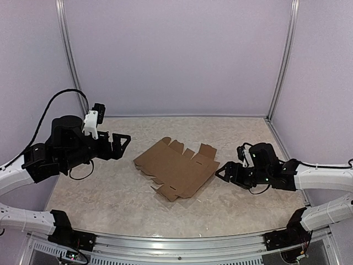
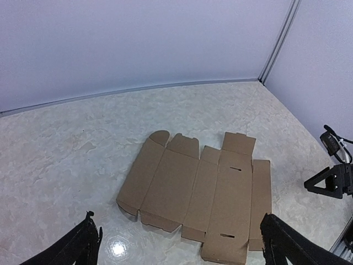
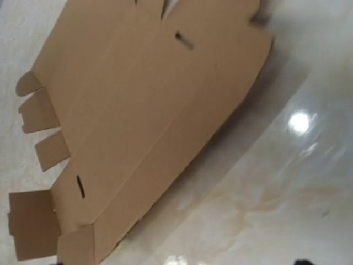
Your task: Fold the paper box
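The paper box point(image 1: 176, 168) lies unfolded and nearly flat in the middle of the table, plain brown with flaps, tabs and slots. My left gripper point(image 1: 124, 143) hovers left of it, open and empty. In the left wrist view its fingertips point(image 2: 88, 232) frame the sheet point(image 2: 193, 187) from the near side. My right gripper point(image 1: 222, 173) sits low at the sheet's right edge with nothing held, and it also shows in the left wrist view point(image 2: 326, 185). The right wrist view shows the cardboard point(image 3: 138, 99) close up, its near edge slightly raised, with the fingers outside the picture.
The marbled tabletop point(image 1: 110, 193) is enclosed by lilac walls with metal corner posts point(image 1: 281, 61). A metal rail point(image 1: 193, 243) runs along the near edge by the arm bases. A black cable point(image 1: 52, 102) loops above the left arm.
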You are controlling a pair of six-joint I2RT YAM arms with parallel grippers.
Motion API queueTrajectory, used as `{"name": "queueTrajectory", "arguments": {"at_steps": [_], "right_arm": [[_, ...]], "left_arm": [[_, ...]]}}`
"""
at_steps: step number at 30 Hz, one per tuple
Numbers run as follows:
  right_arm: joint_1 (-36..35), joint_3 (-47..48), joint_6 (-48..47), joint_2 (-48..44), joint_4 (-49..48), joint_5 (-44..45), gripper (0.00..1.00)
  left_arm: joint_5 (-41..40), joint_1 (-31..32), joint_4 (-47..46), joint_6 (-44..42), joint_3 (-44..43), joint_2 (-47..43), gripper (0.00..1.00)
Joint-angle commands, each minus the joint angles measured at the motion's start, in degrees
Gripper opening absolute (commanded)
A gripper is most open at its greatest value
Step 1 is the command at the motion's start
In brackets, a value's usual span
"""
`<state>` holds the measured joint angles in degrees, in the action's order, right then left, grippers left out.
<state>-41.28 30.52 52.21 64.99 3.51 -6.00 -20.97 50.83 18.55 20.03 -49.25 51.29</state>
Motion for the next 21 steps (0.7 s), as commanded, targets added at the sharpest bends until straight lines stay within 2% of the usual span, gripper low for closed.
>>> {"name": "queueTrajectory", "arguments": {"at_steps": [1, 10, 21], "right_arm": [[-2.9, -3.4, 12.2, 3.0, -12.2, 0.7, 0.88], [-6.9, -7.0, 25.6, 13.0, -29.3, 3.5, 0.80], [-12.8, -4.6, 32.9, 26.4, -42.7, 5.5, 0.67]], "left_arm": [[-0.3, 0.4, 0.6, 0.9, 1.3, -1.6, 0.99], [-0.4, 0.4, 1.3, 1.1, 2.6, -4.3, 0.99], [-0.1, 0.4, 4.2, 0.4, 1.9, -6.8, 0.99]]}}
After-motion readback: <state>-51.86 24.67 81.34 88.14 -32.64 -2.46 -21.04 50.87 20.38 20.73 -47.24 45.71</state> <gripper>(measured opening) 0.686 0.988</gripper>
